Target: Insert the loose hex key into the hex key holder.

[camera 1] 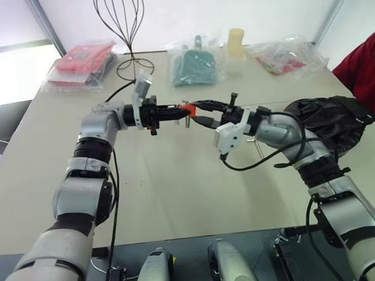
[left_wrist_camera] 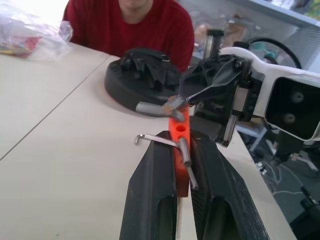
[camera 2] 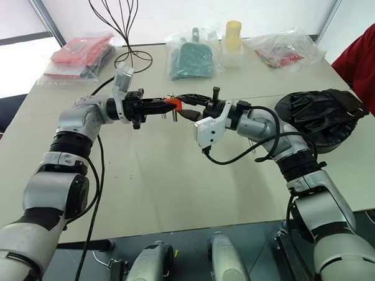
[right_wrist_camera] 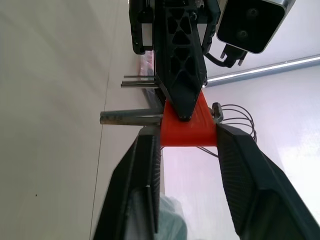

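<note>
The hex key holder, a small orange-red block, hangs above the table's middle. My left gripper is shut on it from the left, both black fingers clamping its sides. The loose hex key, a thin silver L-shaped rod, lies on the table by my right arm. A thicker grey key sticks out near the block's far end. My right gripper comes in from the right, open, its fingers flanking the holder's end. Whether they touch it I cannot tell.
A black round pad with a dark glove on it lies at the right, beside a person in red. Along the table's far edge stand a wire stand, red packets, a bagged green item, a yellow bottle and another bag.
</note>
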